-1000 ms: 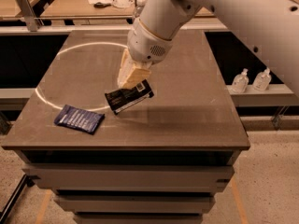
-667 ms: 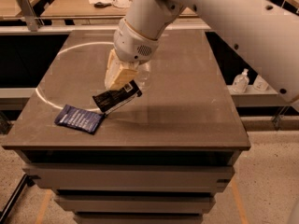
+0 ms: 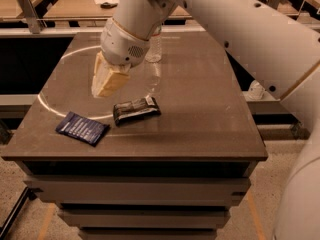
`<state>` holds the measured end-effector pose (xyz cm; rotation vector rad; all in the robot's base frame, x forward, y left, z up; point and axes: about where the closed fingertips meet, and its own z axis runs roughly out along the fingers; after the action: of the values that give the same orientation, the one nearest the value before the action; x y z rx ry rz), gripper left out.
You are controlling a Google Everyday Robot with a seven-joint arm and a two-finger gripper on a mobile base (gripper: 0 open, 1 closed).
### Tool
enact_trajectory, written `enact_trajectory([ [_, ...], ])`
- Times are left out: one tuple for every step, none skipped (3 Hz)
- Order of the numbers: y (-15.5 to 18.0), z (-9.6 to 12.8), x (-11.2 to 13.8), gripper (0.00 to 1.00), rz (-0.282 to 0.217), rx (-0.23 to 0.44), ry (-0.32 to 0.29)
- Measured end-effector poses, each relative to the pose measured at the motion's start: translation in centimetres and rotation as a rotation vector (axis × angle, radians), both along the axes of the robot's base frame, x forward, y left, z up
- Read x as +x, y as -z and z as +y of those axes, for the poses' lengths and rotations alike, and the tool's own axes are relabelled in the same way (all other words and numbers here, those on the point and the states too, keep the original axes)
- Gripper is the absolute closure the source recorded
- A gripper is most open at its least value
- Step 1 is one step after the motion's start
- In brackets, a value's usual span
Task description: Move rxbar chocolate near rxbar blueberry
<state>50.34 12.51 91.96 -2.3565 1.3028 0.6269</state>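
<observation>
1. Claw point(image 3: 107, 82) at the end of a big white arm point(image 3: 240, 29), hanging over the left-centre part of the counter point(image 3: 210, 114), tilted down and to the left. Pale cream in colour, raised off the surface, touching neither bar.
2. Open or closed: cannot tell from this angle.
3. Rxbar chocolate point(image 3: 136, 109) lying flat on the counter, just below and to the right of the claw as seen from the camera, clear of it. Glossy black wrapper with white lettering facing up, long side running roughly left to right, right end a little farther back.
4. Rxbar blueberry point(image 3: 82, 128) also flat on the counter, near the front left edge. Dark blue wrapper with rows of pale lettering, turned at an angle to the edge.
5. Both bars near each other: chocolate to the right of the blueberry and slightly farther back, with a narrow strip of bare counter between their nearest corners. Not touching.
6. Pale curved streak point(image 3: 45, 104) across the left part of the dark brown top, sweeping round behind the blueberry bar and on towards the chocolate one.
7. Clear bottle-like thing point(image 3: 154, 49) standing farther back on the counter, partly hidden by the wrist of the arm, with a faint reflection on the surface in front of it.
8. Beyond the counter: wooden workbench point(image 3: 75, 6) with small items on it, too small to name. Small white bottle-like thing point(image 3: 256, 90) lower down at the right. Speckled floor point(image 3: 20, 184) underneath.
</observation>
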Motion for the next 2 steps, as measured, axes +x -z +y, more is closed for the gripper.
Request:
enact_trajectory([
  [0.04,0.13,0.1,0.09,-0.004,0.003,0.005],
  [0.06,0.33,0.14,0.0,-0.006,0.006,0.005],
])
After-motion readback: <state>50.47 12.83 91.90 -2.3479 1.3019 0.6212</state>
